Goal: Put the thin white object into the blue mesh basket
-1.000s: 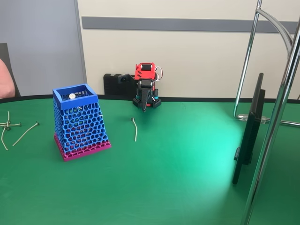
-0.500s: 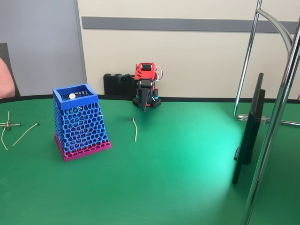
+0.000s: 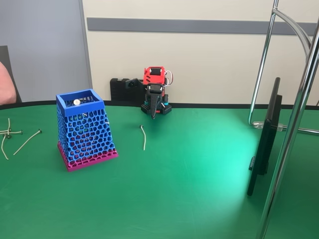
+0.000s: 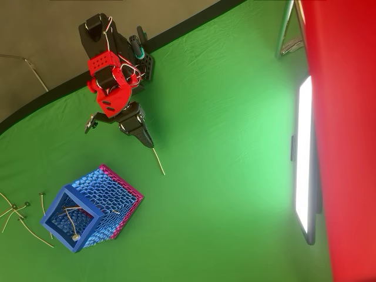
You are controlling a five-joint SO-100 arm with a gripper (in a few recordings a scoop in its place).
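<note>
Green felt surface carries the thin off-white curved stick, lying flat between my red-and-black arm's jaws and the tall blue honeycomb-mesh basket with a pink base, well clear of the basket. The jaws look pressed together, pointing down just above the stick's near end. I judge it light, slightly springy and hard to pinch off felt, so I would take it mid-length.

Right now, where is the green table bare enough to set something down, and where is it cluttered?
Bare: the wide stretch between the thin white object and the monitor, plus the near table edge in front of the blue mesh basket. Crowded: left of the basket, where loose sticks lie scattered, and the strip under the claw.
</note>
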